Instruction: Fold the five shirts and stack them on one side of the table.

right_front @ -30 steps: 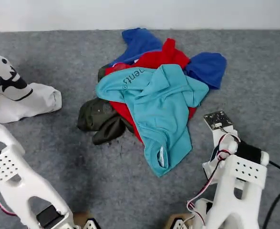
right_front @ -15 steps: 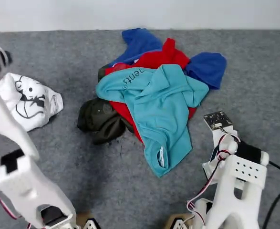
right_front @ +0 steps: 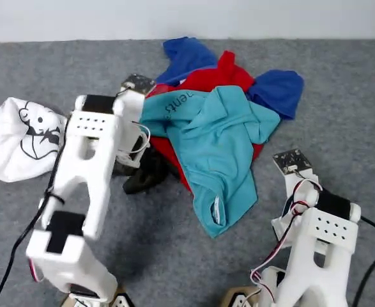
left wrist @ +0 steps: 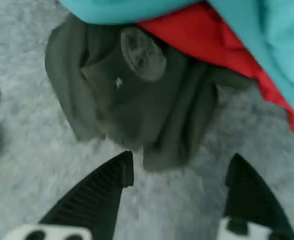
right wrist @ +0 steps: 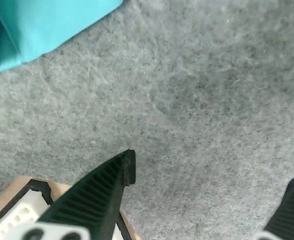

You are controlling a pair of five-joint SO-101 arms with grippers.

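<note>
Several shirts lie heaped at the table's middle back: a teal shirt (right_front: pixel 219 141) on top, a red shirt (right_front: pixel 229 73) under it, a blue shirt (right_front: pixel 276 89) behind, and a dark olive shirt (right_front: pixel 145 173) at the heap's near-left edge. A white printed shirt (right_front: pixel 21 137) lies crumpled alone at the left. My left gripper (left wrist: pixel 179 175) hangs open just above the olive shirt (left wrist: pixel 136 100), holding nothing. My right gripper (right wrist: pixel 207 180) is open over bare grey felt, with the teal shirt's hem (right wrist: pixel 41 25) a short way beyond it.
Grey felt table (right_front: pixel 340 128) has free room at the right and along the front. The left arm's white body (right_front: pixel 91 166) stretches from the front left up to the heap. The right arm (right_front: pixel 315 224) stands at the front right. A white wall edges the back.
The left arm swung from the far left across to the heap's olive shirt. The white shirt now lies bunched at the left, free of the arm. The right arm kept still.
</note>
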